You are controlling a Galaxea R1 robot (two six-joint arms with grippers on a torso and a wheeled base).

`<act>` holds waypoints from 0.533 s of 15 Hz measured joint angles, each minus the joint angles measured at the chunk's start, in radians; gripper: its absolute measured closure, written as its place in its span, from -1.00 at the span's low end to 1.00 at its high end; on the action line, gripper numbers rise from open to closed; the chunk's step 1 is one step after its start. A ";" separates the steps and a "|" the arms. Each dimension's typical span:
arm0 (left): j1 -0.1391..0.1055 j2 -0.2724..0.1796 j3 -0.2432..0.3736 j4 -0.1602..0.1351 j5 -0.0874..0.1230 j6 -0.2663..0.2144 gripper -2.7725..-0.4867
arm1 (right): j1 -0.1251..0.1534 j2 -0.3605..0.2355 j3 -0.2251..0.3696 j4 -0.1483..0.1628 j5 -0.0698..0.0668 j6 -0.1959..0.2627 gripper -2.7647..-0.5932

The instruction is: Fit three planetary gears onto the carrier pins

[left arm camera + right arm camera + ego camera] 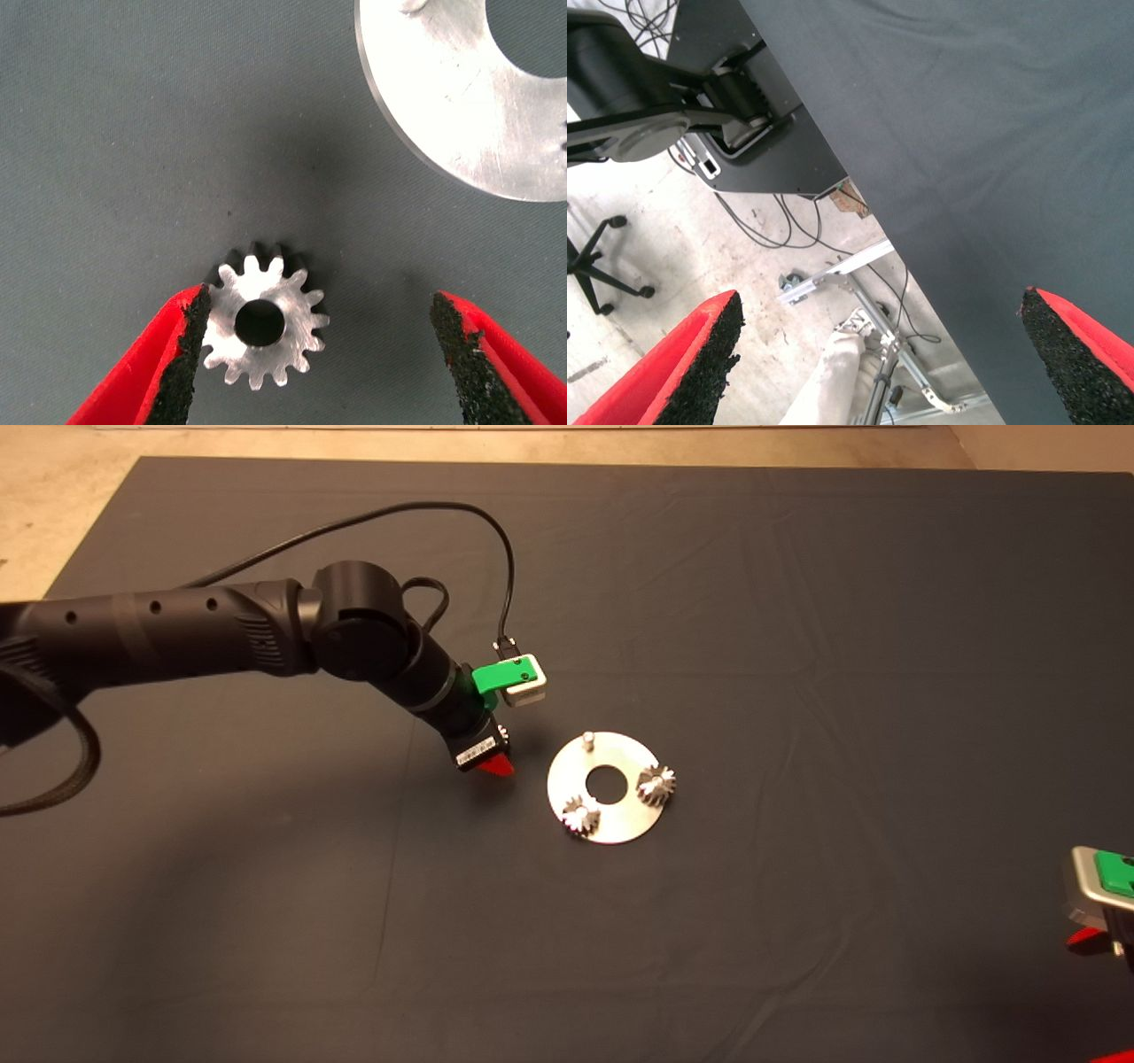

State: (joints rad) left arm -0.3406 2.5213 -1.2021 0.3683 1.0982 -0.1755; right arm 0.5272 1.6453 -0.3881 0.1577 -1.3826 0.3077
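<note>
Dark matting (797, 602) covers the table, with bare pale floor visible beyond its far edge. Left arm (177, 638) enters from the left edge, bends at a bulky joint and angles downward, placing the left gripper (496, 768) low over the mat just beside the disc (611, 819). Wrist view confirms the left gripper (323, 341) spread wide: one pad (188, 354) touches the teeth of a loose gear (263, 323) lying flat on the mat, the other pad (465, 350) stands well apart from it, so nothing is gripped. The disc rim (443, 133) lies near this gear, not touching it. On the disc, two gears are seated on pins, one (657, 783) on the right side and one (581, 816) at the near left; the third pin (587, 738), on the far side, stands bare. Open mat surrounds the disc on all sides, widest toward the right and near edges. Right gripper (1099, 899) sits parked at the lower right edge; its fingers (700, 363) are spread with nothing between them, over the mat's edge and the floor.
</note>
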 joint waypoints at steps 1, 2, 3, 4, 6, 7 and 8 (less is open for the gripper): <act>0.001 0.000 0.000 0.000 -0.002 0.000 -0.09 | 0.000 0.000 0.000 0.000 0.000 0.000 -0.60; 0.004 0.000 0.000 0.001 -0.007 0.001 -0.10 | 0.000 0.000 0.000 0.000 -0.001 0.000 -0.60; 0.004 -0.001 0.000 0.001 -0.009 0.013 -0.10 | 0.000 0.000 0.000 0.000 0.000 0.000 -0.60; 0.006 -0.003 -0.001 0.001 -0.016 0.036 -0.10 | 0.000 0.000 0.000 0.000 0.000 0.000 -0.60; 0.006 -0.005 -0.012 -0.002 -0.032 0.040 -0.10 | 0.000 0.000 0.000 0.000 0.000 0.000 -0.60; 0.006 -0.004 -0.023 -0.003 -0.039 0.052 -0.10 | 0.000 0.000 0.000 0.000 0.001 0.001 -0.60; 0.006 -0.001 -0.037 -0.002 -0.043 0.056 -0.10 | 0.000 0.000 0.000 0.000 0.001 0.001 -0.60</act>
State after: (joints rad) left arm -0.3347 2.5202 -1.2393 0.3660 1.0550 -0.1199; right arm 0.5272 1.6453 -0.3881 0.1577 -1.3817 0.3083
